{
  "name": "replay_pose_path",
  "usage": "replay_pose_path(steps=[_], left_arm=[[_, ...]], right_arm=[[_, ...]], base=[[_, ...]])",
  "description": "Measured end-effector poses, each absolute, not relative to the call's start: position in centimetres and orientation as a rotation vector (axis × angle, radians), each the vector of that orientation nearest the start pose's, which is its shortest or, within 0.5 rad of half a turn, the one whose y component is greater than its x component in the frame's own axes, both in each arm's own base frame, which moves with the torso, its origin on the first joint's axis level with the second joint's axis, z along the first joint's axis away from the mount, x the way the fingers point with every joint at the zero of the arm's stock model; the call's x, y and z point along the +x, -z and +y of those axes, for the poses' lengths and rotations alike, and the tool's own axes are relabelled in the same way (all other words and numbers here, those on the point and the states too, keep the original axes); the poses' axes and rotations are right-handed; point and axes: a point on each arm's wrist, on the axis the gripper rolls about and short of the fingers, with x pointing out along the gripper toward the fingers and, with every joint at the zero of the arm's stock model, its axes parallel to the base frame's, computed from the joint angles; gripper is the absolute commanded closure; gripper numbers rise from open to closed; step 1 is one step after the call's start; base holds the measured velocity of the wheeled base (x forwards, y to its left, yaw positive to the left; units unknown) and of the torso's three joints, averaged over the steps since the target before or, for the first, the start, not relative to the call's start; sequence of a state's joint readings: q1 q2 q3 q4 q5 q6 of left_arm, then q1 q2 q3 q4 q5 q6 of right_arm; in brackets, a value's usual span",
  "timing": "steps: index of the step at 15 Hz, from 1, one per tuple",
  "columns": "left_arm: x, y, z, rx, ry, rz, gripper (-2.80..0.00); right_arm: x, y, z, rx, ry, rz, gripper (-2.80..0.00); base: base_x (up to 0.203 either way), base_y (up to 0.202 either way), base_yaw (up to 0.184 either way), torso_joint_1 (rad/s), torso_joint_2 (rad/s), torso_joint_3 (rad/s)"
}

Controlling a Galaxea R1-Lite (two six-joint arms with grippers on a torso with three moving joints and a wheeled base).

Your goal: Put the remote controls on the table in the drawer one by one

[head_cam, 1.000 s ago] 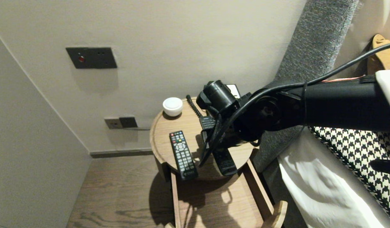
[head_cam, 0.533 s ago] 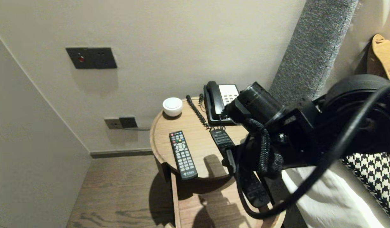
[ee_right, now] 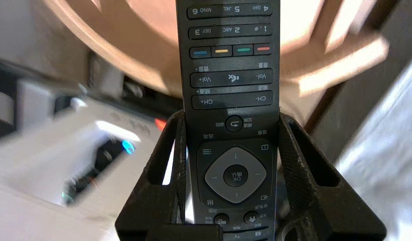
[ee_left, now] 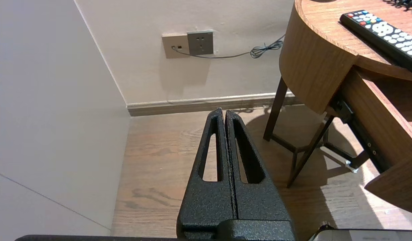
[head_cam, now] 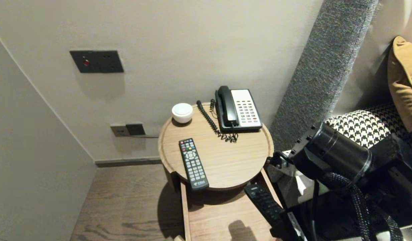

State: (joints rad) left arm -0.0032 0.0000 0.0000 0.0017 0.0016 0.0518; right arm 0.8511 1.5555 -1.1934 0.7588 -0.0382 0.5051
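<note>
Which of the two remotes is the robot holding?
The plain black remote by the open drawer, clamped in the right gripper; the white-buttoned remote lies on the table.

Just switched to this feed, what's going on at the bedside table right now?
The right gripper is shut on a slim black remote, holding it above the open drawer of the round side table, near the drawer's right side. A second remote, a telephone and a small white dish sit on the tabletop. The left gripper is shut, empty, parked low beside the table.
</note>
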Motion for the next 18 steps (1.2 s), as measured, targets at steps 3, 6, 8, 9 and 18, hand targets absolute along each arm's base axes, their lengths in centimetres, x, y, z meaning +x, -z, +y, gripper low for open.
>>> replay_pose_path(steps=[3,6,8,9,18], left_arm=[[-2.3,-7.5,0.0,0.052,0.002,0.001,0.00],[-2.3,-7.5,0.0,0.052,0.002,0.001,0.00],[-2.3,-7.5,0.0,0.052,0.002,0.002,0.00],[-2.3,-7.5,0.0,0.052,0.002,0.002,0.00],[-2.3,-7.5,0.0,0.052,0.002,0.002,0.00]], right_arm=[[14.7,-19.9,16.6,-0.072,-0.448,1.258,0.00],[14.5,-18.7,16.5,-0.093,-0.434,1.305,0.00],[14.5,-18.0,16.5,-0.099,-0.431,1.339,0.00],[14.6,-17.7,16.5,-0.100,-0.431,1.354,0.00],[17.4,-16.2,18.2,-0.062,-0.421,1.374,0.00]], base=[[0.000,0.000,0.000,0.000,0.00,0.000],[0.000,0.000,0.000,0.000,0.00,0.000],[0.000,0.000,0.000,0.000,0.00,0.000],[0.000,0.000,0.000,0.000,0.00,0.000],[0.000,0.000,0.000,0.000,0.00,0.000]])
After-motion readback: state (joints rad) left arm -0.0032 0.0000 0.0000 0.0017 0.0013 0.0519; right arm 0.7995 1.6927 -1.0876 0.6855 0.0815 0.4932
